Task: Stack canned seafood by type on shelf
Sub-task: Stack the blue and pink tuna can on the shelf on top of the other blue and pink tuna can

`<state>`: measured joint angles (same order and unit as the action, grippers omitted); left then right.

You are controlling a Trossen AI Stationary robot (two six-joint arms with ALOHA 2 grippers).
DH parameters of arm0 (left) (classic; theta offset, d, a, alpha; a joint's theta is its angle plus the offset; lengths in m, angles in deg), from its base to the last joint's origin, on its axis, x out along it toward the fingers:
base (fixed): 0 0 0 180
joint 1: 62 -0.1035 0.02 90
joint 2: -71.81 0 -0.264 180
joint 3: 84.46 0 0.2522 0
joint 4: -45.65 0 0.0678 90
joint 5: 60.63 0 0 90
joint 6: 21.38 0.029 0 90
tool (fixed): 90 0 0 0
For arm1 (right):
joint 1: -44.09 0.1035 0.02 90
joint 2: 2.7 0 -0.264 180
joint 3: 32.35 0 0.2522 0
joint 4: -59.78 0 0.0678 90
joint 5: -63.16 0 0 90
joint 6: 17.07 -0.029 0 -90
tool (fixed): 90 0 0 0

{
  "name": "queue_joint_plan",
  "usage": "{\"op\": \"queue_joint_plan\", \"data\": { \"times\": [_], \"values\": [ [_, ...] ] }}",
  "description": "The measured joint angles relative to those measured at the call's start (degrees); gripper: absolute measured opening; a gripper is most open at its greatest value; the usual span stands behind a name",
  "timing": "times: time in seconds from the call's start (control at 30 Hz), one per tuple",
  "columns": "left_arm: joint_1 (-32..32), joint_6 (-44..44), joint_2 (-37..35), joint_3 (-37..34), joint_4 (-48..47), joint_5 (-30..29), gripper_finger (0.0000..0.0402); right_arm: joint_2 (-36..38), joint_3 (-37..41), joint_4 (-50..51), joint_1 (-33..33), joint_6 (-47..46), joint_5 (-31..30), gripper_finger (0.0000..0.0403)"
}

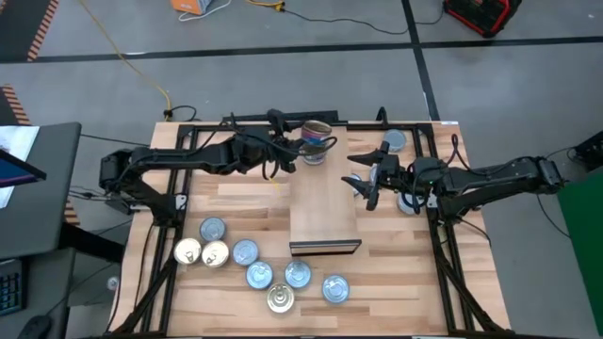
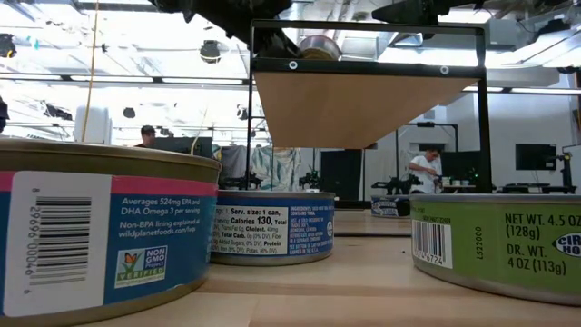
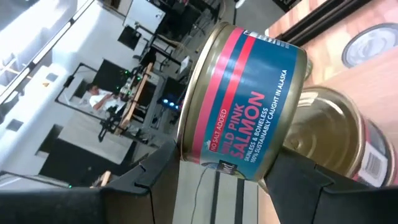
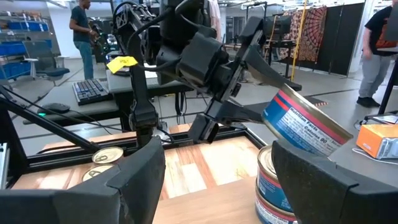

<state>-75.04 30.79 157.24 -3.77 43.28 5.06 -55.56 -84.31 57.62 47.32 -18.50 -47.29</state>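
**Salmon tin held tilted over far end of shelf**

Salmon tin (image 3: 242, 106) sat clamped in the left hand (image 1: 300, 149), tilted, just above a stack of tins (image 4: 273, 186) at the far end of the shelf (image 1: 323, 212). The right hand (image 1: 366, 181) hovered beside the shelf, fingers apart, empty. Loose tins (image 1: 254, 268) lay near-left on the bench (image 1: 236, 202).

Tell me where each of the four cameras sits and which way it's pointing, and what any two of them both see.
High: overhead, looking straight down; both arms, shelf, loose tins.
Low: tabletop height, looking level past tins up at the shelf underside.
Left wrist: behind the left gripper, shut on a salmon tin.
Right wrist: behind the open right gripper, facing the left arm.
Shared: both wrist views show the salmon tin tilted above a tin stack.
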Motion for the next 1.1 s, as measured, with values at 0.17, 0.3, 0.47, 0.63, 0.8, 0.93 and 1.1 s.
{"op": "queue_joint_plan", "data": {
  "times": [0.17, 0.3, 0.47, 0.63, 0.8, 0.93, 1.1],
  "values": [
    [0.0, 0.0, 0.0, 0.0, -0.1, 0.2, 0.0197, 0.0, 0.0, 0.0, 0.0, 0.0, 0.0, 0.0317],
    [0.0, -0.2, 0.0, 0.0, -0.5, 0.1, 0.0206, 0.0, 0.0, 0.0, 0.0, 0.0, 0.0, 0.0317],
    [-0.4, 0.0, 0.0, 0.0, -0.3, 0.5, 0.0221, 0.0, 0.0, 0.0, 0.0, 0.0, 0.0, 0.0317],
    [-0.6, -0.5, -0.1, 0.0, -1.5, 0.9, 0.0230, 0.0, 0.0, 0.0, 0.0, 0.0, 0.0, 0.0317],
    [-0.5, -1.5, -0.1, 0.0, -4.7, 3.8, 0.0235, 0.0, 0.0, 0.0, 0.0, 0.0, 0.0, 0.0317],
    [-0.4, -1.6, -0.1, 0.0, -6.5, 4.1, 0.0235, 0.0, 0.0, 0.0, 0.0, 0.0, 0.0, 0.0317],
    [0.2, -1.3, -0.2, 0.0, -6.6, 0.0, 0.0235, 0.0, 0.0, 0.0, 0.0, 0.0, 0.0, 0.0317]
  ]
}}
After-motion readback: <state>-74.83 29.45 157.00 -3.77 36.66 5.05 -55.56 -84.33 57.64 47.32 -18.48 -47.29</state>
